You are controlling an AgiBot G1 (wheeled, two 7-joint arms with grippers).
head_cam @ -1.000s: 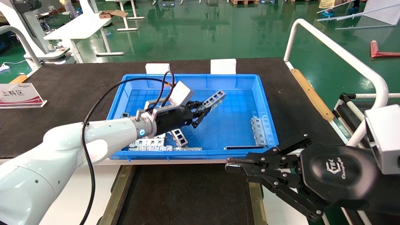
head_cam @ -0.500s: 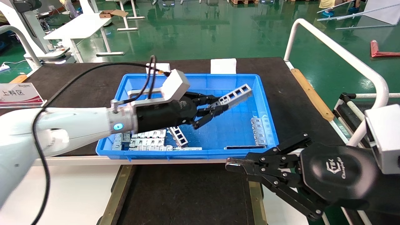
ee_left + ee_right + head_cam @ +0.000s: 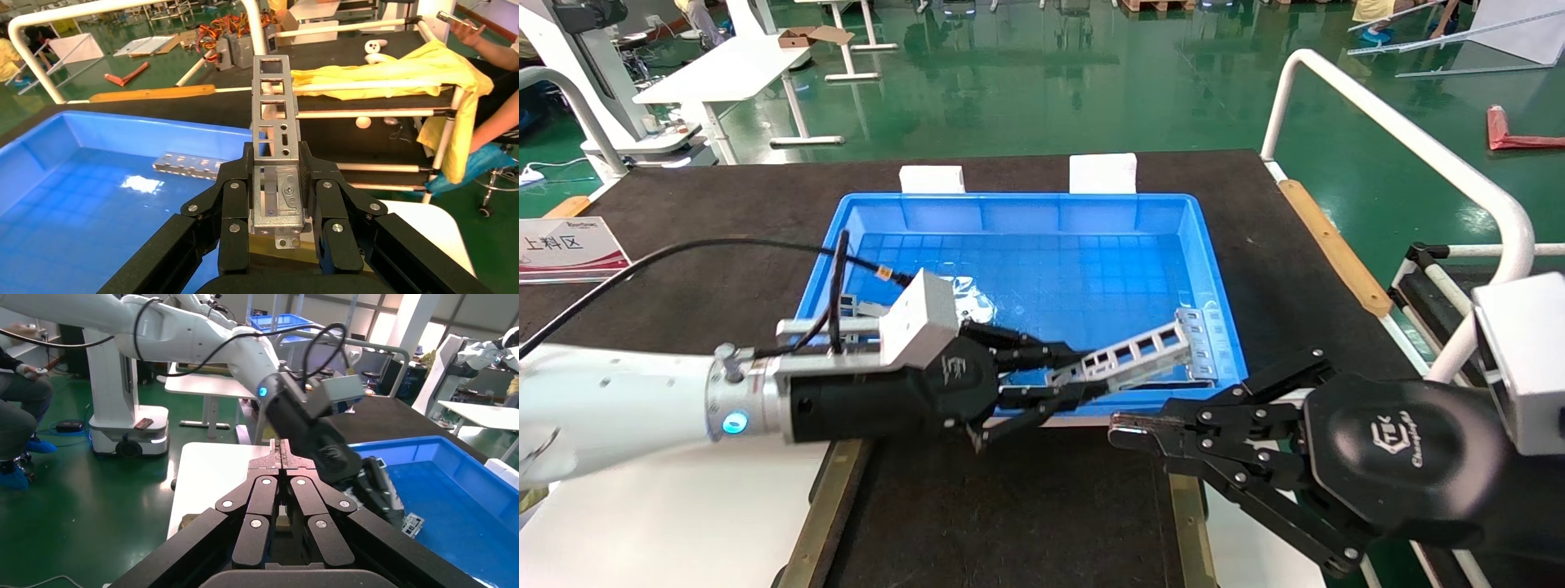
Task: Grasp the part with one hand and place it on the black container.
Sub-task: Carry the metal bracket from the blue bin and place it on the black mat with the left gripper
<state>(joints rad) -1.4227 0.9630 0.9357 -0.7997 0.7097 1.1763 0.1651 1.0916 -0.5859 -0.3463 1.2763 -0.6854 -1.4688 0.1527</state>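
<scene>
A factory hall with a glossy green floor fills the top of the head view; below it a dark worktop (image 3: pixel 707 212) carries a blue bin (image 3: pixel 1214 269) at centre frame, and the black container (image 3: pixel 1009 514) with its brass-coloured rails lies along the bottom edge.

Over the last second the left arm has swung from the middle of the bin down toward the lower centre of the frame. The part has come with it, lifted clear of the bin floor and carried to the bin's near wall. By my reading, the grasp has succeeded and the carry is about half done, with only the stretch over the container and the release left.

The left hand (image 3: pixel 1042 384) is clamped on the part (image 3: pixel 1132 358). In the left wrist view its fingers (image 3: pixel 235 211) pinch one end from both sides, and the rest of the ladder-like bracket juts out past the tips. It hangs tilted above the bin's near rim, not yet over the container.

The right hand (image 3: pixel 1128 433), fingers pressed together and holding nothing, is parked at the lower right above the container's right rail.

Other brackets (image 3: pixel 1199 343) lie in the bin.
</scene>
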